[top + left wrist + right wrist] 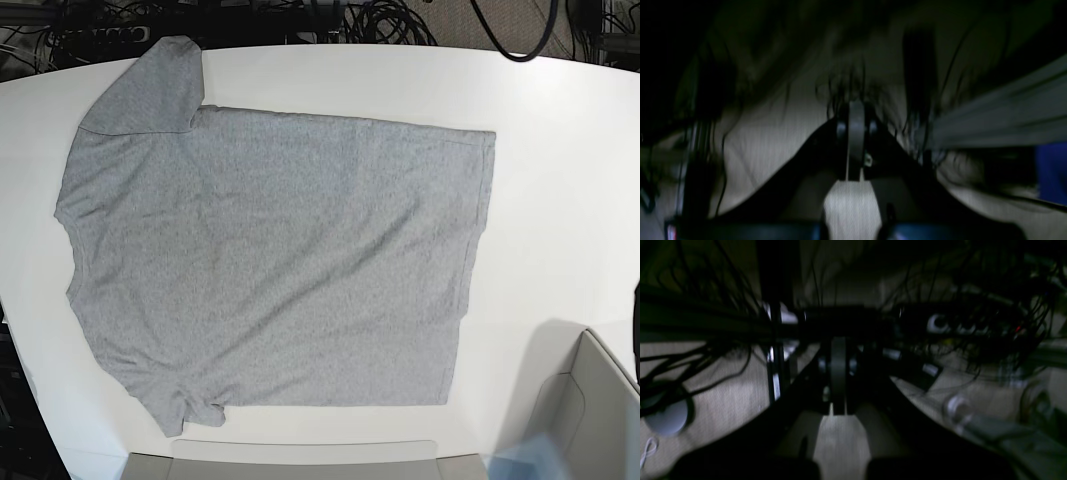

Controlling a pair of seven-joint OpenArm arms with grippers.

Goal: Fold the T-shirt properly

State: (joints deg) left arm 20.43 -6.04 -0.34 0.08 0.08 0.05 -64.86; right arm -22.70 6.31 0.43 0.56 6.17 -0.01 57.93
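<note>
no readable text anywhere

Your base camera looks almost straight down on the white bench, far enough back to take in the whole T-shirt and the cables beyond the far edge. Your left wrist camera sits just behind the left pincer, facing along its closed jaws into dim, blurred surroundings. Your right wrist camera sits likewise behind the right pincer, facing dark cables. What the wrist views share with the base view cannot be told.
</note>
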